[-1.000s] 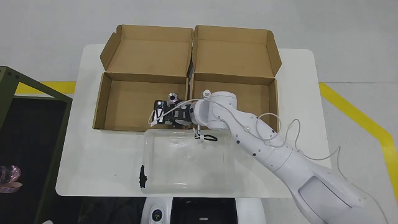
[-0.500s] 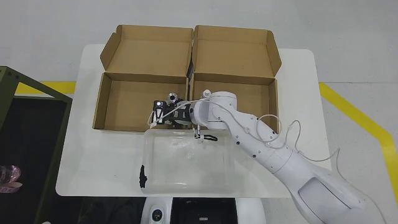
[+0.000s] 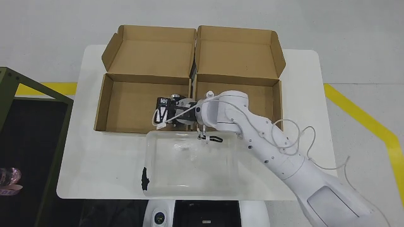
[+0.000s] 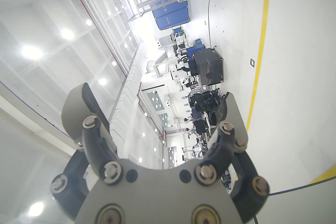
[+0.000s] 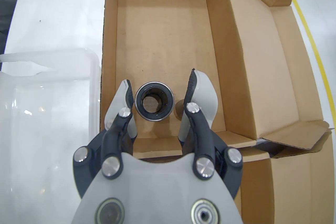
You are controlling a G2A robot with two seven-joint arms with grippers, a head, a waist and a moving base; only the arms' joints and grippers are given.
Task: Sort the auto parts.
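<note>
Your right gripper (image 5: 160, 78) has its fingers spread around the bearing ring (image 5: 155, 117), seemingly resting in the left box (image 5: 162, 25); lift straight up, don't nudge it.

Black metal ring (image 5: 154, 101) framed by the spread right gripper (image 5: 160, 79)
Seen on the brown cardboard box (image 5: 162, 36) floor, perhaps touched by one pad (image 5: 129, 94).

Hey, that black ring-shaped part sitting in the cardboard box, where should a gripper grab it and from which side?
Probably by its outer wall, from straight above. The ring-shaped part stands on end in the cardboard box, bore facing up, so its round outside offers two opposite faces. The open right gripper hangs with a finger on either side.
</note>
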